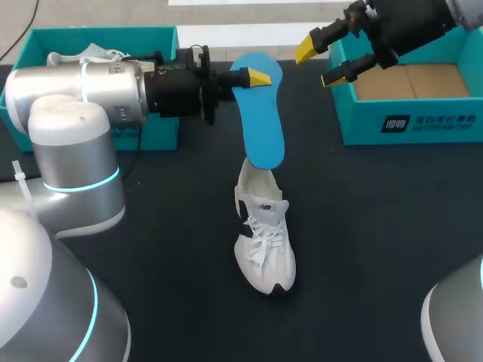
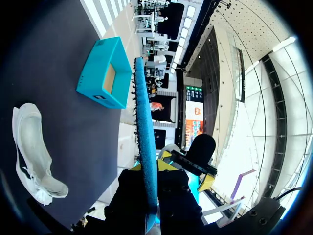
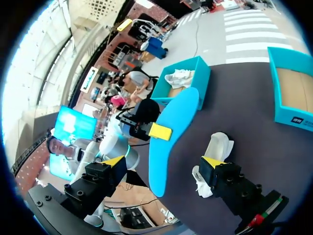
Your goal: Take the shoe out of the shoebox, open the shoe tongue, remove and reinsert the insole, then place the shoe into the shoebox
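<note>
Above the white lace-up sneaker (image 1: 264,241), your left gripper (image 1: 253,78) clamps the flat blue insole (image 1: 264,128), already out. Meanwhile your right gripper (image 1: 323,64) gapes empty; reinsertion and boxing remain.

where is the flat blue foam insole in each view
Head: flat blue foam insole, mid-table, pinched by left gripper, over white lace-up sneaker.
Left wrist: edge-on in that gripper, sneaker beside.
Right wrist: ahead of open right gripper, beside sneaker.
Shared landmark: the sneaker.
</note>
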